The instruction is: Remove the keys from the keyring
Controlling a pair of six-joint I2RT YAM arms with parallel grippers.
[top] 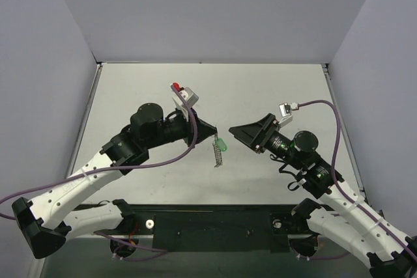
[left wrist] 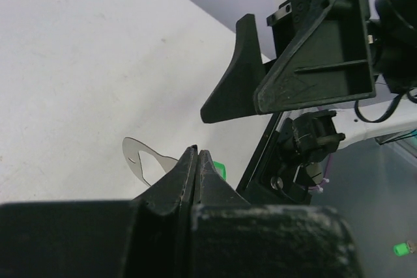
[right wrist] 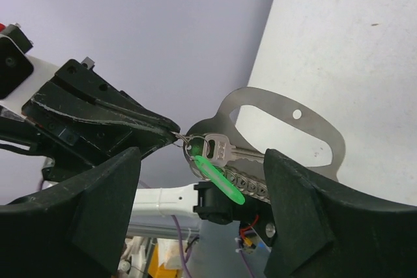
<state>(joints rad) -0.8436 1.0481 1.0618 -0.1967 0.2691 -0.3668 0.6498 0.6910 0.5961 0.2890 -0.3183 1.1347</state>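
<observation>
My left gripper (top: 212,136) is shut on the thin wire keyring (right wrist: 184,139) and holds it in the air above the table. From the ring hang a silver key (right wrist: 225,150), a green plastic tag (right wrist: 219,178), a silvery linked chain (right wrist: 253,187) and a flat silver metal loop plate (right wrist: 287,116). In the top view the tag (top: 221,147) and chain (top: 216,156) dangle below the left fingertips. My right gripper (right wrist: 202,154) is open and empty, its two fingers pointing at the key bunch without touching it. In the left wrist view the shut jaws (left wrist: 196,153) hide the ring.
The white table (top: 260,89) has grey walls on three sides. The black base plate (top: 215,226) lies at the near edge. The two gripper tips face each other a few centimetres apart. The right gripper (left wrist: 229,112) shows large in the left wrist view.
</observation>
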